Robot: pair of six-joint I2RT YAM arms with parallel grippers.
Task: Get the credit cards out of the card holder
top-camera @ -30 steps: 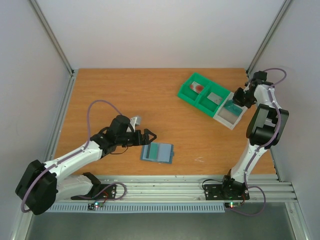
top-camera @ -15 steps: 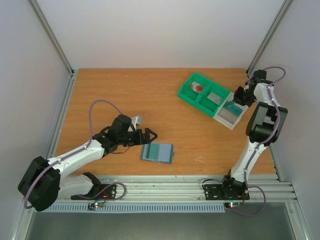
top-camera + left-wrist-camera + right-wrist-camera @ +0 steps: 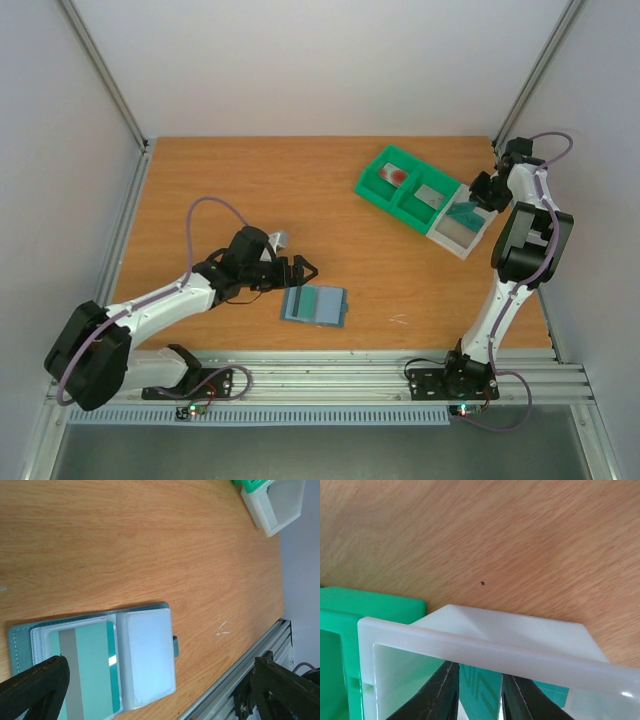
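"So, how do the left fingers [image 3: 35, 687] stand?"

"Spread wide, holding nothing. The left gripper [image 3: 300, 268] hangs just beyond the card holder [image 3: 314, 306], which lies open and flat on the worktop [image 3: 230, 190], untouched."

"Its long axis?"

"Roughly along the worktop's near edge, slightly skewed. A striped teal card [image 3: 87, 667] shows in one panel."

"And the right gripper [image 3: 478, 676]?"

"Well apart from the card holder, far right of it, releasing a second teal card [image 3: 481, 697] at the white bin [image 3: 470, 647]. The adjoining green bin [image 3: 372, 188] holds a reddish card [image 3: 396, 176] and a grey card [image 3: 430, 195]."
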